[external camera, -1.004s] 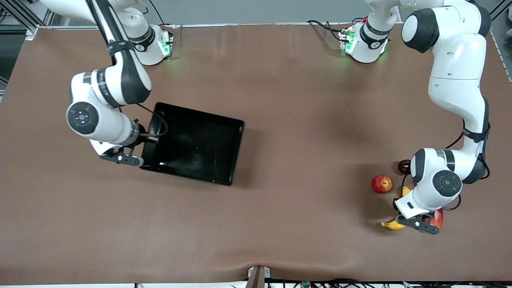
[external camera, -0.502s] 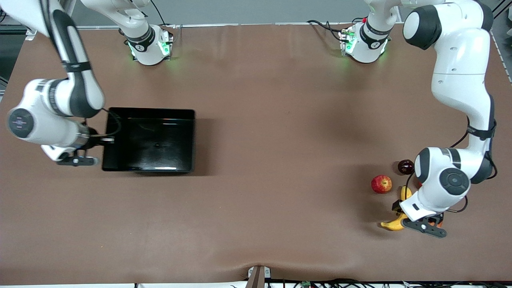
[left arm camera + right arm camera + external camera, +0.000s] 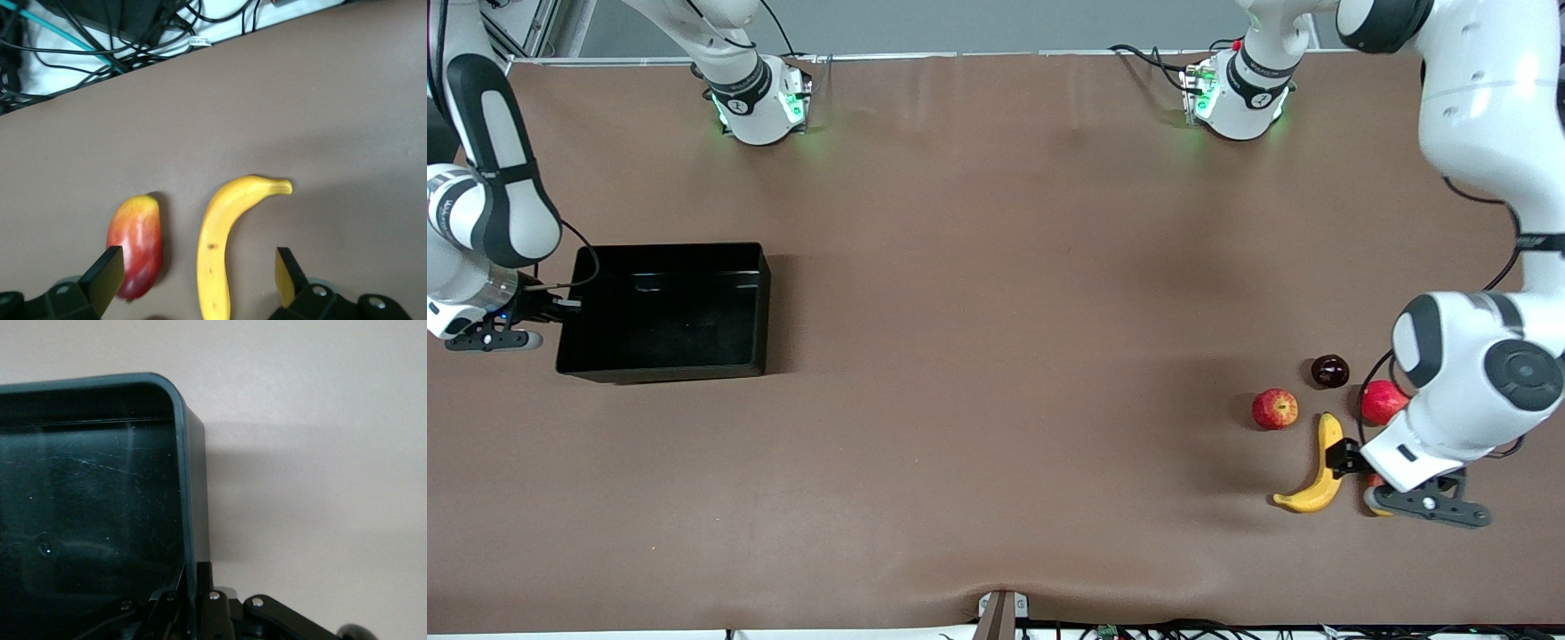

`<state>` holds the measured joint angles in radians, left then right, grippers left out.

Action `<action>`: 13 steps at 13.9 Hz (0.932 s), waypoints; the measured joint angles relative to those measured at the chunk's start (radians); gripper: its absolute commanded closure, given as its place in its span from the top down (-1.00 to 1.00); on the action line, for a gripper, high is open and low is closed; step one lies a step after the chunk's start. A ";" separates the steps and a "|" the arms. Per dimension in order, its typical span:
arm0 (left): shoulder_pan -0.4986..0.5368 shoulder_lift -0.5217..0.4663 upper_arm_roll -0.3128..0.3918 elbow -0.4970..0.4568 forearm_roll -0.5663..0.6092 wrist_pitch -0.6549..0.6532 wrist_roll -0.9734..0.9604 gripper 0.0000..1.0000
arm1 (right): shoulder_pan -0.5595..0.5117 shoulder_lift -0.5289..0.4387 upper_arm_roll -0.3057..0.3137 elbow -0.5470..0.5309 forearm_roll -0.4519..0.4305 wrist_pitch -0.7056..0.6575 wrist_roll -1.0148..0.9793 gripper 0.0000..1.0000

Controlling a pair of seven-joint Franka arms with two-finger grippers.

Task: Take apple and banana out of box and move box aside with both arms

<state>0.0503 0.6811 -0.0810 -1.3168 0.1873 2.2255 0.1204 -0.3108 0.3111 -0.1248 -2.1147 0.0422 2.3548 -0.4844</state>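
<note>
The black box (image 3: pixel 667 311) lies at the right arm's end of the table. My right gripper (image 3: pixel 560 305) is shut on the box's end wall (image 3: pixel 193 513), with the gripper (image 3: pixel 197 587) straddling the wall. The yellow banana (image 3: pixel 1319 471) lies at the left arm's end, and the red apple (image 3: pixel 1274 409) lies beside it, farther from the front camera. My left gripper (image 3: pixel 1356 469) is open well above the banana (image 3: pixel 217 247). In the left wrist view the gripper (image 3: pixel 197 280) has the banana between its fingers (image 3: pixel 287 273).
An oval red-yellow mango (image 3: pixel 137 243) lies beside the banana, and is mostly hidden under the gripper in the front view (image 3: pixel 1372 500). A dark plum (image 3: pixel 1329 371) and another round red fruit (image 3: pixel 1381 402) lie farther from the front camera than the banana.
My right arm has dragged the box toward its end of the table and turned it square. My left gripper has shifted toward the left arm's end, uncovering the banana.
</note>
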 measured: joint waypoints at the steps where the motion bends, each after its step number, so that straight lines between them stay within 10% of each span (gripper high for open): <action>1: -0.001 -0.027 -0.006 0.000 -0.001 -0.035 -0.025 1.00 | -0.002 0.004 0.001 0.000 0.018 0.000 0.000 -1.00; 7: -0.009 -0.209 -0.038 -0.003 -0.002 -0.314 -0.125 1.00 | -0.014 0.033 0.004 -0.001 0.109 -0.001 0.003 -0.85; 9: -0.008 -0.275 -0.038 -0.004 -0.030 -0.397 -0.128 1.00 | -0.016 0.043 0.004 0.000 0.123 -0.001 0.003 0.99; 13: -0.003 -0.371 -0.034 -0.007 -0.110 -0.509 -0.131 1.00 | -0.016 0.043 0.008 0.005 0.131 -0.038 -0.001 1.00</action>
<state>0.0476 0.3100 -0.1152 -1.3234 0.0772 1.7163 -0.0106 -0.3273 0.3539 -0.1167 -2.1100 0.1727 2.3165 -0.4850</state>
